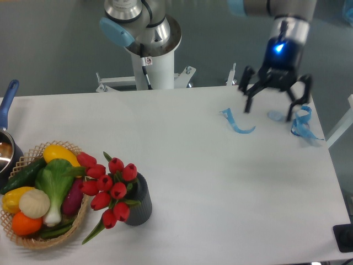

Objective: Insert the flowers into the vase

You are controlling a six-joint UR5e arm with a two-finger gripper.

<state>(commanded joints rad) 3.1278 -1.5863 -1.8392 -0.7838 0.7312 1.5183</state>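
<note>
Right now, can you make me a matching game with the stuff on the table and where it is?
Things:
1. flowers
2. gripper
3. wicker basket
4. blue ribbon

Places or states:
A. open, hanging over the table's far right part
B. at the table's left edge, full of toy vegetables
C. lying flat near the table's right edge
D. standing in the dark vase

Pairs: 1-D, 2-A, 3-B, 4-C
</note>
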